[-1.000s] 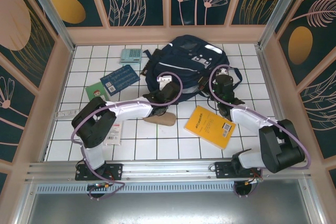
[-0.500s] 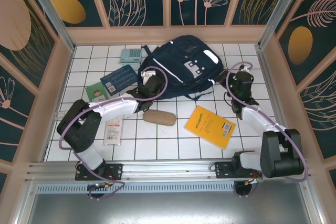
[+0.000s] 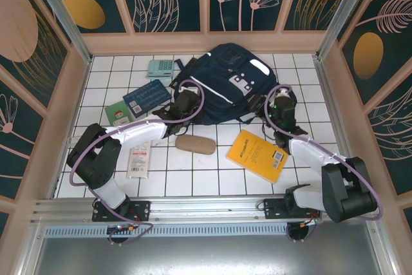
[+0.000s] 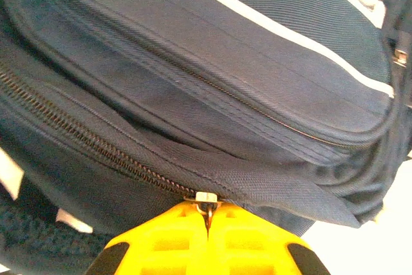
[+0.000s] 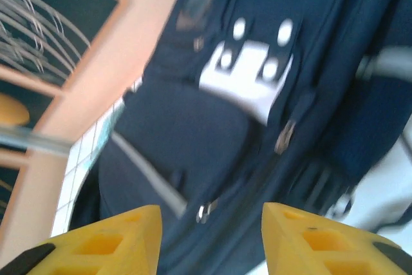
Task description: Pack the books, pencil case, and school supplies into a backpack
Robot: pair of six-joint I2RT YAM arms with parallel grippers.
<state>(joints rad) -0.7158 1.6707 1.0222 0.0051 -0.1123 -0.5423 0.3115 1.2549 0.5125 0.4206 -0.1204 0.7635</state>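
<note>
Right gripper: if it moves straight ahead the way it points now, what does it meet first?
The backpack. In the wrist view the right gripper, fingers open, frames its navy front near the white patch, with nothing between. How far away it is, the blurred picture does not tell.

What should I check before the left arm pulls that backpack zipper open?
1. Left fingers shut on the zipper pull: ok.
2. Zipper track free of snagged fabric: cannot tell, a fold overhangs it.
3. Right fingers open and empty: ok.
4. Right fingers bracing the backpack: cannot tell, contact is unclear.
5. Pencil case and yellow book outside the backpack, on the table: ok.
</note>
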